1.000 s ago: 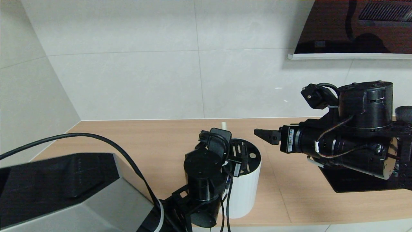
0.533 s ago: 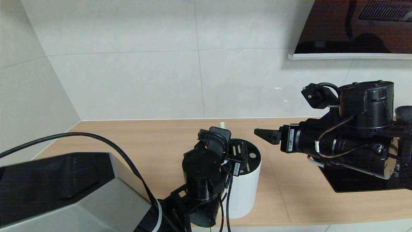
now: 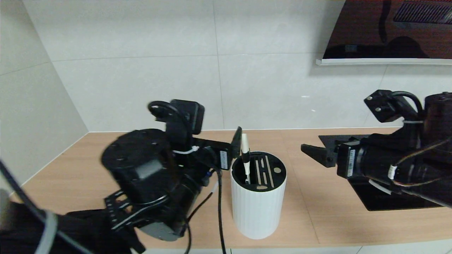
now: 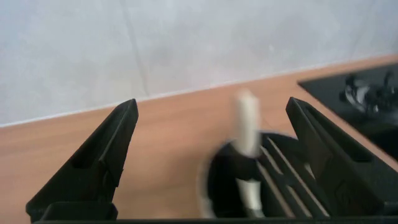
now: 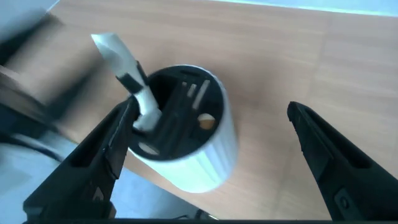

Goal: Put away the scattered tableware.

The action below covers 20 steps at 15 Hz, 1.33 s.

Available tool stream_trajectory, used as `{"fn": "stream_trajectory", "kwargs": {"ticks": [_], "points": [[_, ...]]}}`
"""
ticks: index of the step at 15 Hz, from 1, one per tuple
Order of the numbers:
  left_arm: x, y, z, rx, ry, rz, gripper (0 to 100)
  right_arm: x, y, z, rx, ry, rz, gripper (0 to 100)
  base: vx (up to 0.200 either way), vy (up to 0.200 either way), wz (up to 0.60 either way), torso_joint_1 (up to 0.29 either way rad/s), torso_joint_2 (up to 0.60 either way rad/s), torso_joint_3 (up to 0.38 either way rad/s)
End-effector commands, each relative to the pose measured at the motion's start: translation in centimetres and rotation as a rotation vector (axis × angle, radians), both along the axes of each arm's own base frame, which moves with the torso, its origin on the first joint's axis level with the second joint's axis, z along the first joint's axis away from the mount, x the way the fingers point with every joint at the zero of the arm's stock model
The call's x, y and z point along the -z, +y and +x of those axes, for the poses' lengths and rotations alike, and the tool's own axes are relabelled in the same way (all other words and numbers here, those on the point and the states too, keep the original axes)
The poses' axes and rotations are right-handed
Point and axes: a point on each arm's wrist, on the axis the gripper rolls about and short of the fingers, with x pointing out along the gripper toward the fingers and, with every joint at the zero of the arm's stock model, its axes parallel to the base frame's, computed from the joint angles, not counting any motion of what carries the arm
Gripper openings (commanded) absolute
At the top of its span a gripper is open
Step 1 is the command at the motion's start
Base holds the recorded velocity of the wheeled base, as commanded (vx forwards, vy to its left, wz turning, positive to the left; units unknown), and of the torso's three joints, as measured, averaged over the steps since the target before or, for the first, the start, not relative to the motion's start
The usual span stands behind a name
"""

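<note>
Fingers [image 4: 93, 168] of the left gripper [image 4: 211, 109] and right gripper [image 3: 312, 153] gape wide, empty, flanking the white holder [image 3: 257, 208], where a white-handled utensil [image 3: 244, 148] stands slotted, apparently stowed; whether more tableware remains cannot be judged.

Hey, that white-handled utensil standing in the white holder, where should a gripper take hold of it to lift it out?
Grip the utensil on its upper white handle, above the black band, closing across the shaft from the side. It stands nearly upright in the holder, lower end hidden inside, so only that top stretch is free; lift along its lean.
</note>
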Motion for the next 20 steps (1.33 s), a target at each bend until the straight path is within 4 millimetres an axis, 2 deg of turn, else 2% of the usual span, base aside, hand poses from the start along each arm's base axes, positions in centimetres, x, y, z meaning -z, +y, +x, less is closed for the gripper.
{"fn": "stream_trajectory", "kwargs": {"ticks": [1,2,3,5,7,8,10,12,13,15,16,17,19,20], "points": [[-5.1,7.4,-5.7,-0.018,-0.067,-0.067,100,-1.0,-3.4,-4.3,0.048,-0.082,0.045,100,0.0,0.0,0.0,0.0,0.0,0.0],[-5.7,9.9,-6.8,-0.063,-0.081,-0.078,100,-1.4,-5.0,-5.7,0.081,-0.12,0.073,100,0.0,0.0,0.0,0.0,0.0,0.0],[-6.2,11.8,-7.6,-0.103,-0.097,-0.088,100,-2.0,-6.6,-6.5,0.135,-0.159,0.098,100,0.0,0.0,0.0,0.0,0.0,0.0],[-6.8,15.3,-10.3,-0.162,-0.127,-0.104,100,-2.1,-9.4,-9.0,0.215,-0.231,0.131,100,0.0,0.0,0.0,0.0,0.0,0.0],[-6.2,16.9,-11.7,-0.209,-0.109,-0.081,100,-1.9,-10.4,-10.9,0.226,-0.272,0.152,100,0.0,0.0,0.0,0.0,0.0,0.0],[-5.0,18.9,-14.3,-0.242,-0.093,-0.046,100,-1.2,-11.9,-13.4,0.273,-0.335,0.114,100,0.0,0.0,0.0,0.0,0.0,0.0],[-3.9,20.6,-16.8,-0.264,-0.096,-0.029,100,-0.2,-13.4,-15.4,0.406,-0.398,0.048,100,0.0,0.0,0.0,0.0,0.0,0.0],[-3.3,21.4,-18.5,-0.289,-0.091,-0.019,100,0.2,-14.0,-17.3,0.463,-0.459,0.038,100,0.0,0.0,0.0,0.0,0.0,0.0],[-2.5,22.1,-20.0,-0.326,-0.082,-0.009,100,0.7,-14.5,-19.5,0.505,-0.522,-0.002,100,0.0,0.0,0.0,0.0,0.0,0.0],[-1.8,22.5,-21.7,-0.35,-0.107,-0.01,100,1.8,-14.9,-22.3,0.545,-0.591,-0.081,100,0.0,0.0,0.0,0.0,0.0,0.0],[-1.8,22.5,-21.7,-0.35,-0.107,-0.01,100,1.8,-14.9,-22.3,0.545,-0.591,-0.081,100,0.0,0.0,0.0,0.0,0.0,0.0],[-1.2,22.8,-23.2,-0.41,-0.147,0.018,100,2.9,-15.1,-24.5,0.58,-0.649,-0.119,100,0.0,0.0,0.0,0.0,0.0,0.0],[-0.2,22.8,-24.5,-0.475,-0.187,0.038,100,3.6,-14.7,-25.6,0.659,-0.674,-0.131,100,0.0,0.0,0.0,0.0,0.0,0.0],[-0.2,22.8,-24.5,-0.475,-0.187,0.038,100,3.6,-14.7,-25.6,0.659,-0.674,-0.131,100,0.0,0.0,0.0,0.0,0.0,0.0]]}}
